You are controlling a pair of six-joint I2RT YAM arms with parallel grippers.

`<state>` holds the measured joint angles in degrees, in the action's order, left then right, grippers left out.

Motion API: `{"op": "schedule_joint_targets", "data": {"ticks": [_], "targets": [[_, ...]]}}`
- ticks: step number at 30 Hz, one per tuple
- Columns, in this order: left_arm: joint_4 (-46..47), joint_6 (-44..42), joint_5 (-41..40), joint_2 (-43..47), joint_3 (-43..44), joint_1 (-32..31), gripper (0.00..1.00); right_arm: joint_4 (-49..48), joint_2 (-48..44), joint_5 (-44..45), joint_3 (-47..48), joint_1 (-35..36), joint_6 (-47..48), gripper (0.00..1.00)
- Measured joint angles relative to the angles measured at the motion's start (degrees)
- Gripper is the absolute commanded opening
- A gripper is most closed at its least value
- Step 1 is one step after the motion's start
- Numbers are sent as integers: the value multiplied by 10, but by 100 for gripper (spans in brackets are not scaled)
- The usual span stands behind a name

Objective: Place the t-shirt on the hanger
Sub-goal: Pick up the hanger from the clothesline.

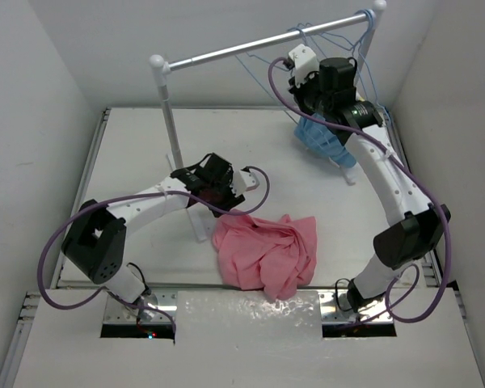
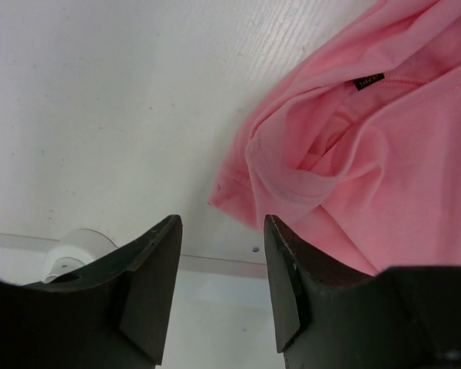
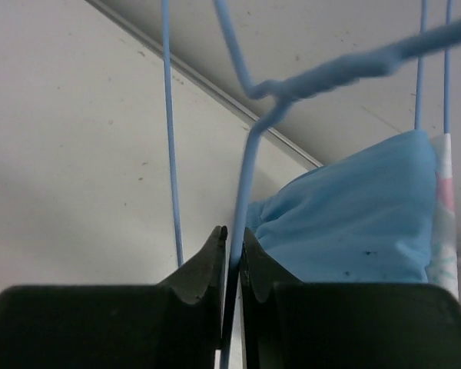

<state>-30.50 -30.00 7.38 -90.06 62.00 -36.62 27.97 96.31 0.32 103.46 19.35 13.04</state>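
T-shirt [image 1: 267, 250] lies crumpled in a pink heap on the table [image 1: 137, 153], about 6 o'clock from table centre, near the arm bases. Nothing is holding it. Left end effector [image 2: 223, 223] hangs just off the heap's 10 o'clock edge with its jaws partly open and empty, a folded hem right in front of them.

Hanger [image 3: 248, 169] is up at 1 o'clock, by the far right end of the rail [image 1: 226, 52]. Right end effector [image 3: 232, 238] is pinched nearly closed on the thin blue wire just below the twist. Blue garment [image 1: 327, 141] hangs right beside it and is not part of the job.

Handling guess: the shirt is light, limp cotton, so it will sag and bunch and won't keep any shape. Best hold is probably at the neck opening, where the dark label [image 2: 366, 80] shows, or on a shoulder seam, not on a loose fold. The wire is stiff but thin, likely to swing or twist in the grip.
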Motion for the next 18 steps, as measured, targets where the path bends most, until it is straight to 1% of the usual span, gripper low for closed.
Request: {"op": "schedule_joint_targets", "data": {"ticks": [3, 11, 15, 18], "targets": [[0, 0, -3, 11, 0, 0, 45, -11, -12, -10, -17, -2, 2, 0], [0, -1, -7, 25, 0, 0, 45, -48, -56, -5, -47, -4, 6, 0], [0, -2, -8, 25, 0, 0, 45, -94, -111, 8, -88, -4, 7, 0], [0, -2, -9, 26, 0, 0, 45, -115, -148, 7, -101, -2, 7, 0]]}}
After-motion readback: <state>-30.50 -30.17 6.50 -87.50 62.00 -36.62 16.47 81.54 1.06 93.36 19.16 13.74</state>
